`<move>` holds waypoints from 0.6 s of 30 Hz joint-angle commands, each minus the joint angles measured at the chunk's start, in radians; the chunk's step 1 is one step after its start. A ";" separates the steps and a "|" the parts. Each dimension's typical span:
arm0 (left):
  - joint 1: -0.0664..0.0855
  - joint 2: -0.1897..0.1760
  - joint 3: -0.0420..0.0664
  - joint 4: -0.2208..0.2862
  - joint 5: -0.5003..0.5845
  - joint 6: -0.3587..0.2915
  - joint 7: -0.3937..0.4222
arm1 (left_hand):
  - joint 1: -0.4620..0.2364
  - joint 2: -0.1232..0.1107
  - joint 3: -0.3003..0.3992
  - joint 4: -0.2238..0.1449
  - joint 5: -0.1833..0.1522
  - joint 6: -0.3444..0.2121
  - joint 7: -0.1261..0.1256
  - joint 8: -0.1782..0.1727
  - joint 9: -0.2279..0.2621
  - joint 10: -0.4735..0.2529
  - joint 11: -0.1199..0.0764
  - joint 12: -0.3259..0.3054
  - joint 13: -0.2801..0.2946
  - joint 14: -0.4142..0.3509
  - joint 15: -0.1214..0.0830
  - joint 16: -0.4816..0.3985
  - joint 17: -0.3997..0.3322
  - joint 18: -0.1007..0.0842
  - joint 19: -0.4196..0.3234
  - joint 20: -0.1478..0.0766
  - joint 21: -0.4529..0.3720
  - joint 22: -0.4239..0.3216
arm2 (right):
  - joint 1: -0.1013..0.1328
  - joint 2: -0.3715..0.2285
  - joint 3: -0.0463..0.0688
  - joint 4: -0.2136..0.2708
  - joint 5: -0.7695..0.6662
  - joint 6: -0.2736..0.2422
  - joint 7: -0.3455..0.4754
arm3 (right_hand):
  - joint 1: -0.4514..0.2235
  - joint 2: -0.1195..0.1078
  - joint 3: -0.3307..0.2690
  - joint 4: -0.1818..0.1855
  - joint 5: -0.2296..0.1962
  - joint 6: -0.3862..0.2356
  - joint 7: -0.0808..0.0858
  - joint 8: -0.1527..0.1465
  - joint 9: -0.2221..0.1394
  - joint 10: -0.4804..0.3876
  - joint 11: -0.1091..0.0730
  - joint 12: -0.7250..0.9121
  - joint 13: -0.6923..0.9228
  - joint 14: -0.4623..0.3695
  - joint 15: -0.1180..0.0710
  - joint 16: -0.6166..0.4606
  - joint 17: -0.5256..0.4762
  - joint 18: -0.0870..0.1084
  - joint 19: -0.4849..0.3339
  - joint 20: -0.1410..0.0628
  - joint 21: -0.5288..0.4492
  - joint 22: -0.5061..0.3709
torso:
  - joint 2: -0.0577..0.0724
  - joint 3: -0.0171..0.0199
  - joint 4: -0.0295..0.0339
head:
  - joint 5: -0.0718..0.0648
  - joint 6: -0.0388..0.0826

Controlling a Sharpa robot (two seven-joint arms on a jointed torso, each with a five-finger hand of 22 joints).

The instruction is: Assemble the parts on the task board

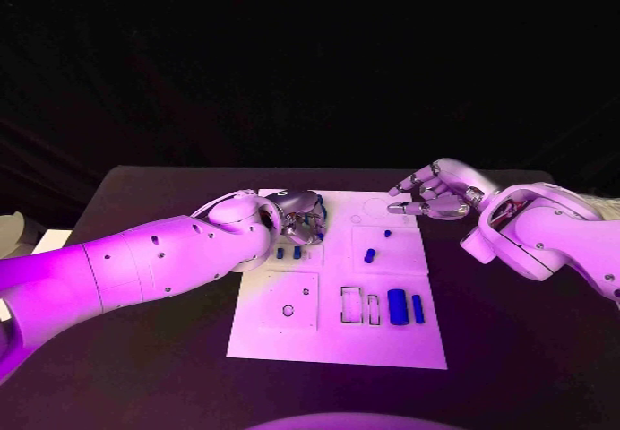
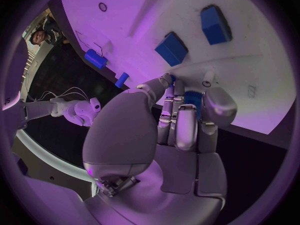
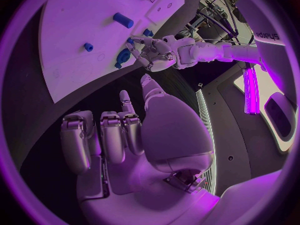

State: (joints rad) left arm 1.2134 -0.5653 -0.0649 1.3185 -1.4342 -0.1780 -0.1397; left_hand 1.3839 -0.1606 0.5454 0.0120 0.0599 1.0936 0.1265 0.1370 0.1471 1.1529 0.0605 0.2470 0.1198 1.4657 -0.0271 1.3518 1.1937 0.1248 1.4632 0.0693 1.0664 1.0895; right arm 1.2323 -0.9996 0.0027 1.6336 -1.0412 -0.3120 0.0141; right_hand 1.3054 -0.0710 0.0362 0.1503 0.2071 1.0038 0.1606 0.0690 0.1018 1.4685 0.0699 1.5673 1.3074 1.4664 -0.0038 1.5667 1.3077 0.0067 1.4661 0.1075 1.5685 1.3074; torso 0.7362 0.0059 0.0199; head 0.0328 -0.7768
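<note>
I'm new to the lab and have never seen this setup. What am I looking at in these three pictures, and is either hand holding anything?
A two-armed robot works at a black table. One picture looks down from its head; the round ones come from cameras behind each wrist. The white task board carries small blue parts. The left hand is over the board's far left corner, and its wrist view shows its fingers curled round a blue part. The right hand hangs past the board's far right corner, fingers apart, holding nothing.
</note>
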 commanded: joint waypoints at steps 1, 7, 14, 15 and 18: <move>-0.005 -0.003 -0.001 0.005 0.024 -0.019 0.009 | 0.000 0.013 0.010 -0.001 -0.001 0.006 0.004 -0.006 -0.003 0.009 -0.001 -0.007 -0.003 0.042 -0.001 0.006 -0.002 -0.014 0.012 -0.003 -0.004 -0.002 | 0.000 0.000 0.000 0.001 -0.004 0.013 0.007 | 0.000 0.012 -0.006 0.001 0.005 -0.002 -0.006 0.002 0.002 0.100 0.003 0.000 0.262 0.104 0.005 0.004 0.263 -0.007 0.105 0.000 0.002 0.263 | 0.000 -0.0002 0.0004 | -0.002 0.002; -0.005 -0.020 0.007 0.029 0.060 -0.040 0.010 | -0.007 0.009 0.016 -0.008 -0.001 0.010 0.008 -0.014 -0.009 0.017 0.002 -0.022 -0.008 0.039 0.001 0.001 -0.017 -0.012 0.012 -0.002 -0.016 -0.012 | 0.000 0.001 0.000 -0.002 -0.004 0.014 0.007 | 0.000 0.012 -0.006 0.001 0.005 -0.002 -0.006 0.002 0.002 0.100 0.003 0.000 0.262 0.104 0.005 0.004 0.263 -0.007 0.105 0.000 0.002 0.263 | -0.001 -0.0004 0.0003 | -0.005 0.006; -0.005 -0.043 0.027 0.055 0.149 -0.078 0.019 | -0.016 0.009 0.020 -0.010 -0.001 0.016 0.010 -0.018 -0.013 0.024 0.003 -0.033 -0.011 0.030 0.002 -0.026 -0.070 -0.036 0.036 0.000 0.099 0.097 | 0.000 0.005 0.000 -0.009 -0.004 0.015 0.008 | 0.000 0.012 -0.006 0.001 0.005 -0.002 -0.006 0.002 0.002 0.100 0.003 0.000 0.262 0.104 0.005 0.004 0.263 -0.007 0.105 0.000 0.002 0.263 | -0.002 -0.0002 0.0001 | -0.011 0.012; -0.005 -0.046 0.030 0.058 0.159 -0.084 0.021 | -0.016 0.009 0.021 -0.010 -0.001 0.016 0.011 -0.018 -0.013 0.025 0.003 -0.034 -0.011 0.030 0.002 -0.026 -0.071 -0.037 0.036 0.000 0.101 0.099 | -0.001 0.004 0.000 -0.010 -0.003 0.015 0.009 | 0.000 0.012 -0.006 0.001 0.005 -0.002 -0.006 0.002 0.002 0.100 0.003 0.000 0.262 0.104 0.005 0.004 0.263 -0.007 0.105 0.000 0.002 0.263 | -0.002 0.0001 0.0009 | -0.012 0.014; -0.004 -0.057 0.036 0.067 0.180 -0.100 0.028 | -0.017 0.009 0.022 -0.011 -0.001 0.018 0.011 -0.019 -0.014 0.026 0.003 -0.036 -0.012 0.030 0.002 -0.027 -0.073 -0.037 0.037 0.000 0.103 0.101 | -0.001 0.005 0.000 -0.012 -0.003 0.015 0.009 | 0.000 0.012 -0.006 0.001 0.005 -0.002 -0.006 0.002 0.002 0.100 0.003 0.000 0.262 0.104 0.005 0.004 0.263 -0.007 0.105 0.000 0.002 0.263 | -0.002 -0.0008 0.0035 | -0.012 0.015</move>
State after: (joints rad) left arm 1.2086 -0.6200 -0.0301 1.3793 -1.3197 -0.2365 -0.1327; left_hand 1.3746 -0.1513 0.5614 0.0015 0.0598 1.1043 0.1373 0.1228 0.1346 1.1705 0.0642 0.2167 0.1098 1.4657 -0.0270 1.3291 1.1217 0.1005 1.4631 0.0693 1.1655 1.1896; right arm 1.2321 -0.9959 0.0027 1.6222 -1.0412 -0.3110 0.0147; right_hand 1.3055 -0.0710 0.0362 0.1503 0.2071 1.0038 0.1606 0.0690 0.1025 1.4685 0.0699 1.5673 1.3075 1.4664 -0.0037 1.5667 1.3075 0.0066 1.4661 0.1075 1.5685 1.3081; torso 0.7346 0.0054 0.0210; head 0.0210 -0.7633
